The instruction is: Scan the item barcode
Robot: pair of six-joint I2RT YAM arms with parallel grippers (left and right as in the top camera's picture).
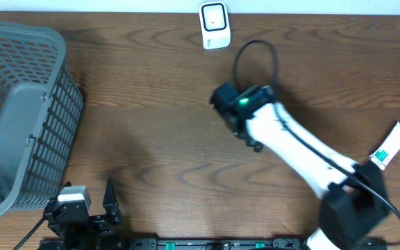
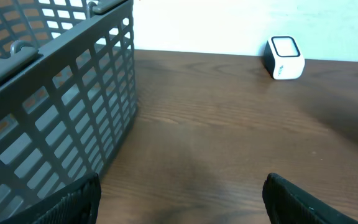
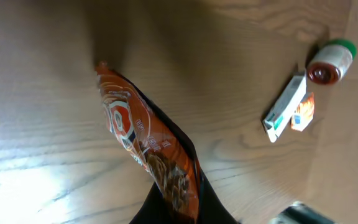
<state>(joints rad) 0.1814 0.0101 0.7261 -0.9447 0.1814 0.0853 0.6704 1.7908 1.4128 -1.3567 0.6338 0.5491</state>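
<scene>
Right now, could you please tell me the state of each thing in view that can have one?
Left gripper: open, holding nothing.
Right gripper: shut on the orange packet.
Orange packet: gripped at one end, not at the scanner.
Scanner: upright, nothing in front of it.
Basket: upright, contents unclear.
White box: lying flat on the table, untouched.
Bottle: green cap on.

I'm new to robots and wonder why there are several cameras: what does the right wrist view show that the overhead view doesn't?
Only the right wrist view: an orange snack packet pinched in the right gripper. Only the overhead view: the grey basket and the white scanner. Both: the wooden table, the white box and the red bottle.
</scene>
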